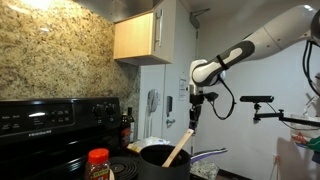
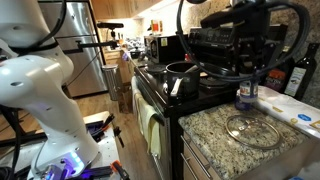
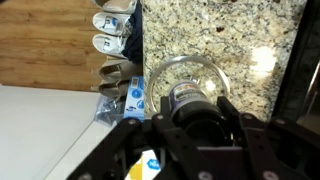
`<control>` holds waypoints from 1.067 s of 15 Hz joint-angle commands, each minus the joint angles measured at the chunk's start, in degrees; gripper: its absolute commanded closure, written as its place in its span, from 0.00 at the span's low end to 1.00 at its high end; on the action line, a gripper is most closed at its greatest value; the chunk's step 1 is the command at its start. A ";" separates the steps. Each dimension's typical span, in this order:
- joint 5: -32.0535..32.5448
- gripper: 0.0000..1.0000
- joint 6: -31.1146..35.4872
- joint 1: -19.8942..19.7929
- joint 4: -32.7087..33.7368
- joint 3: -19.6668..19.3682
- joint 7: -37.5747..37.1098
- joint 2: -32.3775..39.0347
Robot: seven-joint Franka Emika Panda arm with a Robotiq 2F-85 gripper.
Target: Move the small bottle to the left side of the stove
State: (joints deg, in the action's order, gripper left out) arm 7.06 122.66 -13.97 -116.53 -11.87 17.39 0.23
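Observation:
My gripper is shut on the small bottle, a dark bottle with a blue-and-white label on top. In an exterior view the gripper holds the bottle just above the granite counter, over a round glass lid. The lid also shows under the bottle in the wrist view. The black stove lies beside the counter. In an exterior view the stove's back panel with knobs is at the left and the gripper hangs to the right of it.
A black pot with a wooden spoon stands on the stove, and it shows in an exterior view. A red-capped spice jar stands in front. A wine bottle stands behind the counter. A blue-and-white packet lies by the lid.

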 commanded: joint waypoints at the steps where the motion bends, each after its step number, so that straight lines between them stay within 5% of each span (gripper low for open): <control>1: 6.34 0.76 -5.02 3.57 -0.43 2.65 -1.73 -6.06; 7: 12.19 0.76 -11.65 10.56 4.75 9.58 -2.25 -7.35; 15: 5.12 0.76 -16.39 18.48 11.49 14.72 8.12 -4.94; 16: 6.62 0.51 -14.05 17.96 8.98 14.52 3.95 -6.31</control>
State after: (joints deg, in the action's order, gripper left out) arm 13.68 108.72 4.16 -107.67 2.53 21.41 -6.11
